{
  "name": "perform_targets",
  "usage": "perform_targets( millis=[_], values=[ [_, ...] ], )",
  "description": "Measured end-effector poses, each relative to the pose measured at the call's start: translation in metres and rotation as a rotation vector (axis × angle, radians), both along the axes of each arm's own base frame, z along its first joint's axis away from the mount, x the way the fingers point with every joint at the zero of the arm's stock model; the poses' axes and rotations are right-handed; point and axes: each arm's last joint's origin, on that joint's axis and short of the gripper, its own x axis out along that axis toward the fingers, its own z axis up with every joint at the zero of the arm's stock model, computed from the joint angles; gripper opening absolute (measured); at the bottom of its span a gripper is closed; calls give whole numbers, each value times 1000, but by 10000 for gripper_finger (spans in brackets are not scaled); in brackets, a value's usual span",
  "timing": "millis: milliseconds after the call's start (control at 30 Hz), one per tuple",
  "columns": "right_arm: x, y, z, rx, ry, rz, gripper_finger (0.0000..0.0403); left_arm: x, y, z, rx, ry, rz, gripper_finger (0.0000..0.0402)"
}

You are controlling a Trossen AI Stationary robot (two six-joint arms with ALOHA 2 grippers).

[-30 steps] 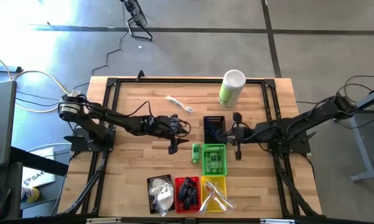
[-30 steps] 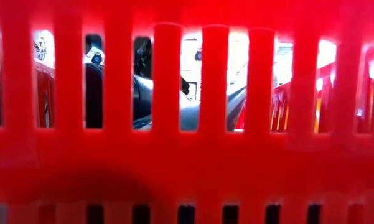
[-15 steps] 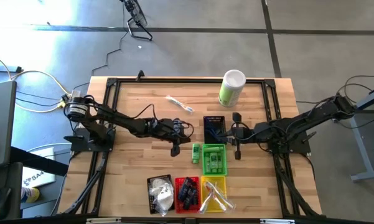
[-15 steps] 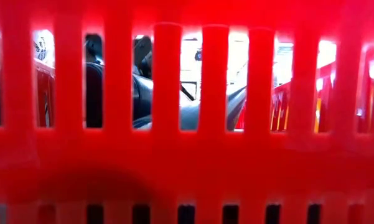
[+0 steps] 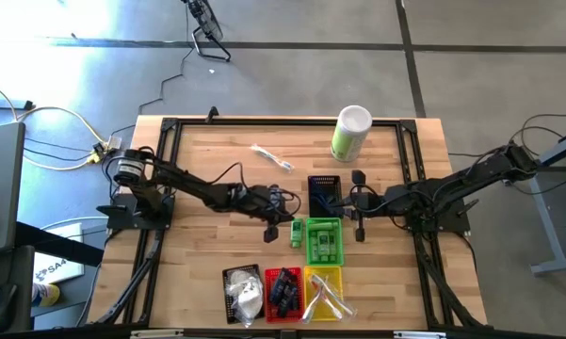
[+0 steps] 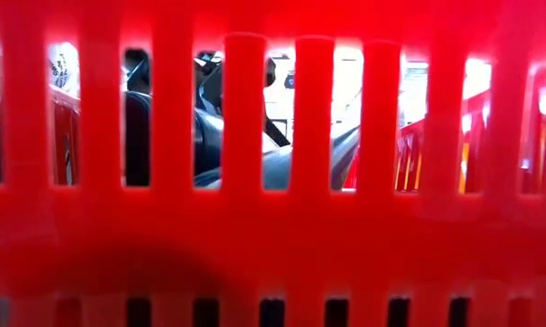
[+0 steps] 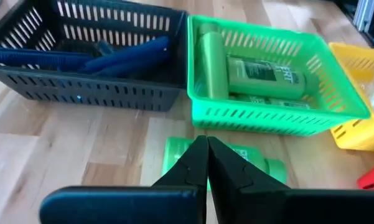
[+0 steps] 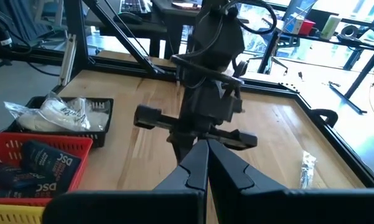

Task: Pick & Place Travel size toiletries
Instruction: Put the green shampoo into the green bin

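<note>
The left arm stretches low across the table, its left gripper (image 7: 206,144) clenched empty over the small green plastic bottle (image 7: 256,163) lying on the wood at the green slatted basket's (image 7: 271,117) nine o'clock side. The right gripper (image 8: 206,149) is clenched, empty.

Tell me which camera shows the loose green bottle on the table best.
The left wrist view: the green bottle lies on the wood beside the green basket, partly behind the shut left gripper. The high view shows it only small. The low view is blocked by a red basket; the right wrist view misses it.
</note>
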Motion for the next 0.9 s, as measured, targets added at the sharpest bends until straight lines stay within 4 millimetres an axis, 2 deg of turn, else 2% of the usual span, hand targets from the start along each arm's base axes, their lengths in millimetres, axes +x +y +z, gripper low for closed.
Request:
perform_targets(
  millis=[233,400,733,900],
  values=[
    [0,0,0,0,0,0,2,3,-3,4,23,16,-12,3],
    [0,0,0,1,0,0,2,6,-3,-5,19,37,-14,3],
    [0,0,-1,1,5,-1,2,38,-11,-26,0,59,-65,3],
    [0,0,-2,-1,12,0,2,41,-14,-30,-1,97,-81,3]
  ],
)
